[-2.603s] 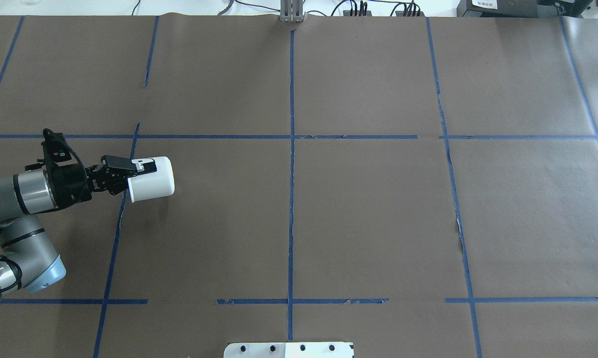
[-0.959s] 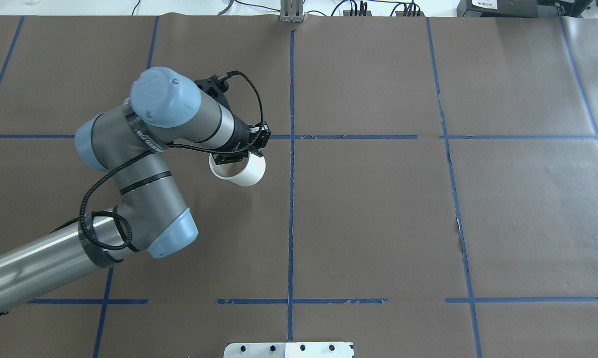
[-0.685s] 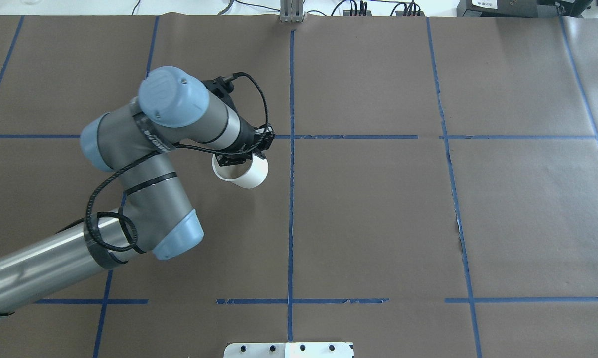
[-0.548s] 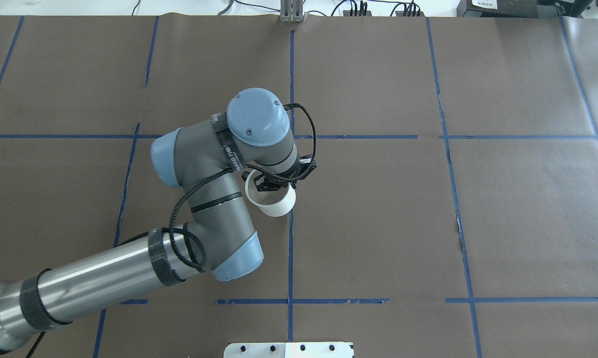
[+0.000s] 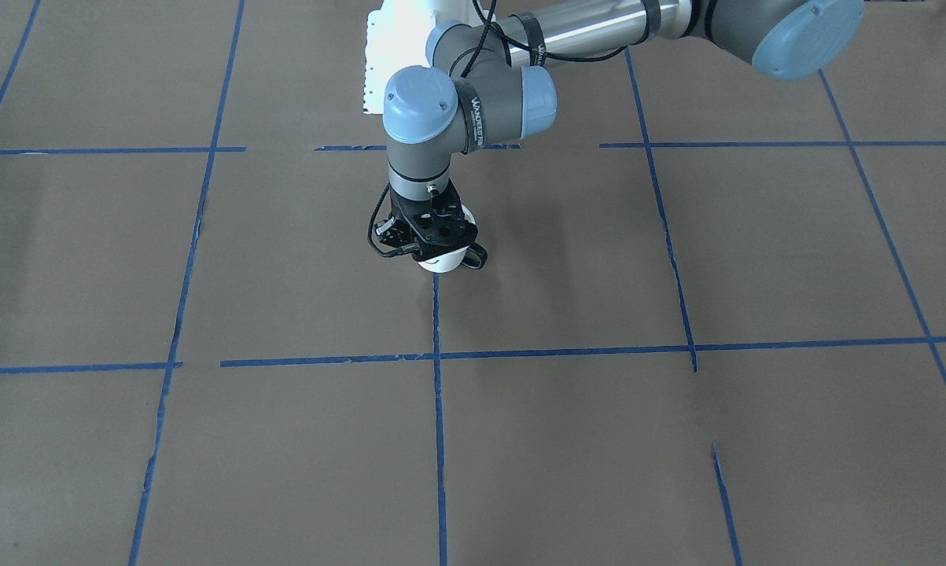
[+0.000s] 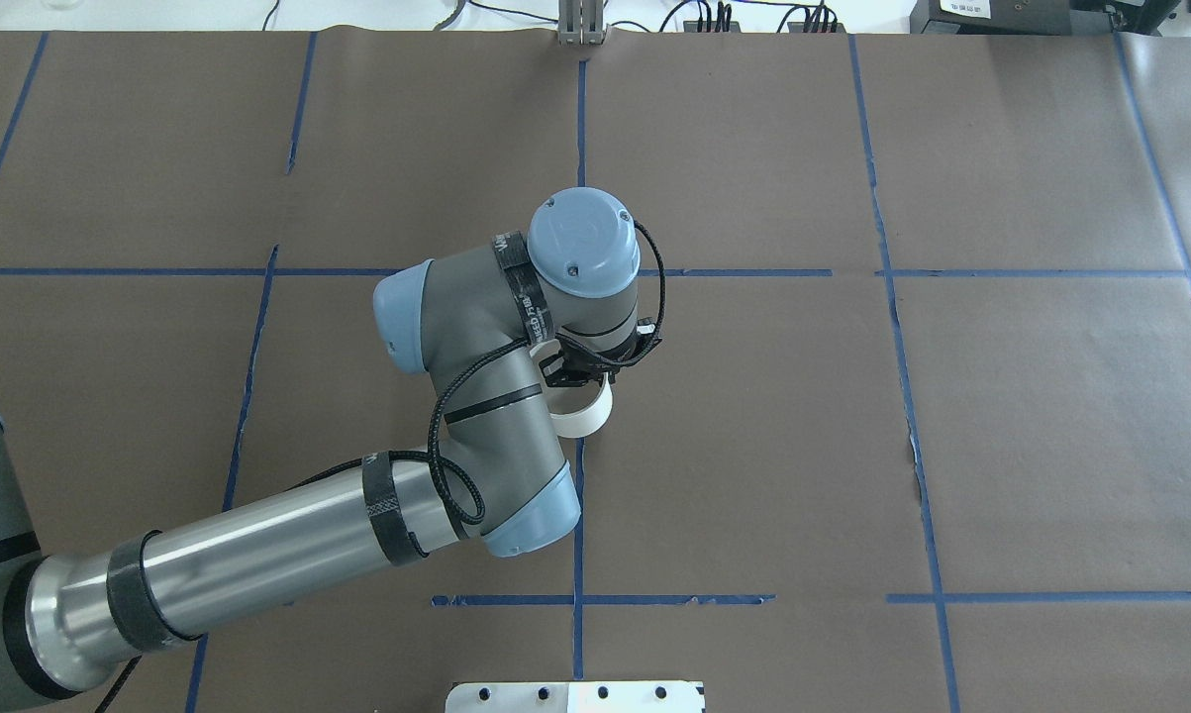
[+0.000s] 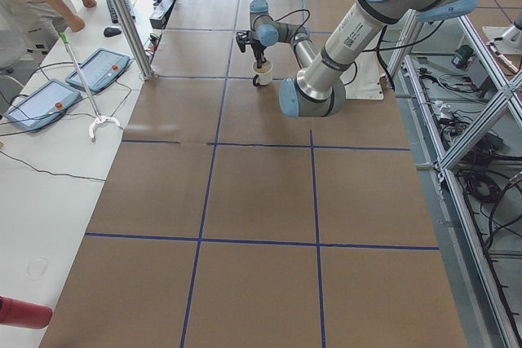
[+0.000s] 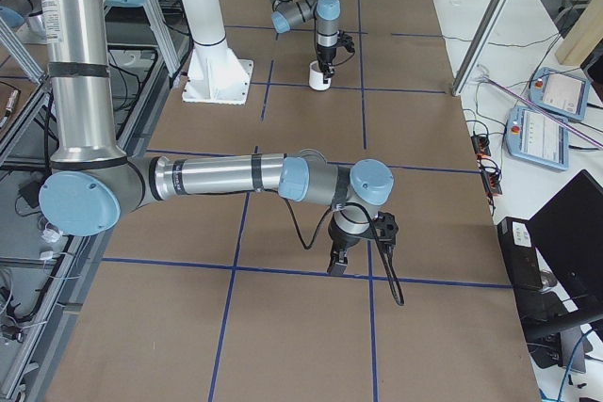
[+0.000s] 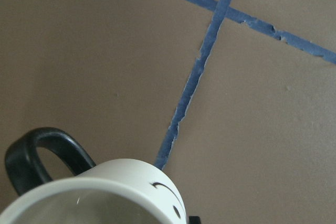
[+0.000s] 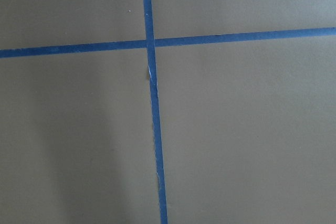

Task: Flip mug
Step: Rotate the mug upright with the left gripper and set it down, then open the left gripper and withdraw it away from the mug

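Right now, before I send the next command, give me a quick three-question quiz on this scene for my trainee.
1. True or false: the mug sits free of any gripper.
2. Which way does its opening face? A up, B down, C sideways.
3. Fill in: its handle is coloured ____.
Key: 1 false, the left gripper is shut on its rim; 2 A; 3 black.

the overhead camera sits behind my shoulders and looks forward and down on the table (image 6: pixel 1050 446). the front one faces me, steeply down. one camera at each table end looks along it. all four share the mug (image 6: pixel 585 421). my left wrist camera sees its rim close up. my right wrist camera looks down on a tape cross (image 10: pixel 148 44).
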Robot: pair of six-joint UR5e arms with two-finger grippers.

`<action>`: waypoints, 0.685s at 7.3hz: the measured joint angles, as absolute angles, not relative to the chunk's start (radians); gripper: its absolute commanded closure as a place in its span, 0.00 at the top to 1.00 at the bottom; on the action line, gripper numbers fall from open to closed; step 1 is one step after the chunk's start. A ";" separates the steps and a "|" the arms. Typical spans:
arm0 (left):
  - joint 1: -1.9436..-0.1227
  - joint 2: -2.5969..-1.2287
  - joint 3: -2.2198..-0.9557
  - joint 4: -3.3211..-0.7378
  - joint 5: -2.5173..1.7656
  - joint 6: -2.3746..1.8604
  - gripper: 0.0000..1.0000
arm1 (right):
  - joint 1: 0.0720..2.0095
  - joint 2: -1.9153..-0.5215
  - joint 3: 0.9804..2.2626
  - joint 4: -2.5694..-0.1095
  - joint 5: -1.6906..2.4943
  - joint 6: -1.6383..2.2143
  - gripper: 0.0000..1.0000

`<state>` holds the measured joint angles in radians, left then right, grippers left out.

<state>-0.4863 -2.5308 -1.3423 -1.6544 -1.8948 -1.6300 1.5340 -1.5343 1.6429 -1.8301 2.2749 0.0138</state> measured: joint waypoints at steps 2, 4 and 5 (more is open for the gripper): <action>-0.500 -2.515 -1.396 -1.653 -1.883 -1.629 1.00 | 1.534 -1.534 1.643 -1.830 2.275 0.014 1.00; -0.551 -2.429 -1.574 -1.649 -1.895 -1.572 1.00 | 1.534 -1.534 1.643 -1.830 2.275 0.014 1.00; -0.596 -2.361 -1.673 -1.638 -1.927 -1.488 1.00 | 1.534 -1.534 1.643 -1.830 2.275 0.014 1.00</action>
